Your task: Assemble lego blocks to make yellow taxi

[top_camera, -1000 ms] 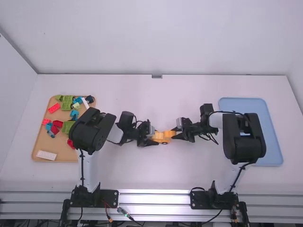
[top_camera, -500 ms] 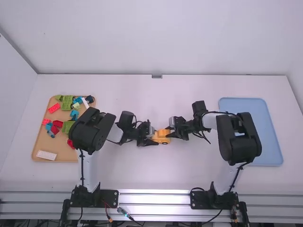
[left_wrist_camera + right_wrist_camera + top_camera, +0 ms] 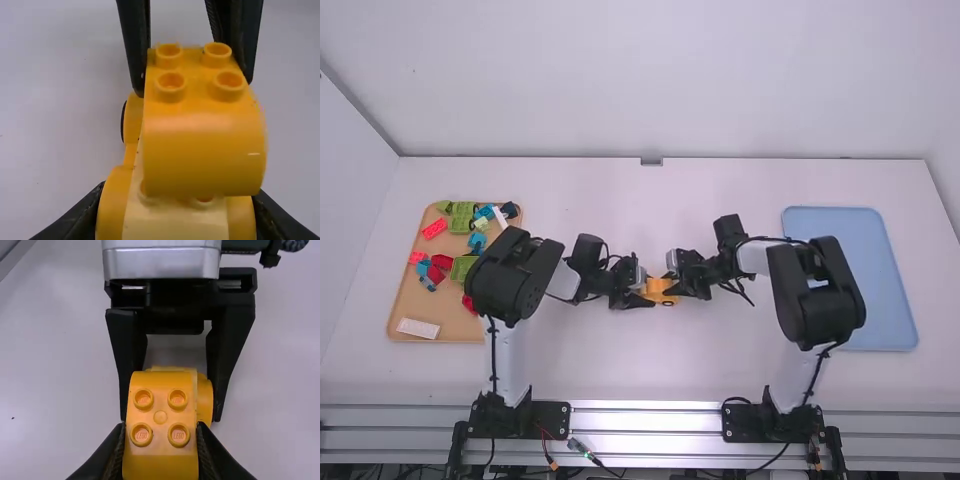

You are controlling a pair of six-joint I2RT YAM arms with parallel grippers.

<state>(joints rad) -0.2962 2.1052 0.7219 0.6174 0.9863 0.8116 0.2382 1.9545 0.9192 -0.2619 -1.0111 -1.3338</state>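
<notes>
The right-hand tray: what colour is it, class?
The tray is light blue; the high view shows it best.

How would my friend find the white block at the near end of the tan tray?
Find the tan tray at the table's left side. Look in its near left corner, the one towards the arms' bases. The white block lies there by itself, while the other white one is at the far end among coloured blocks.

Small capital lettering, the same short word each time, tops the four round studs (image 3: 143, 399) on the glossy yellow-orange plastic block (image 3: 160, 437).
</notes>
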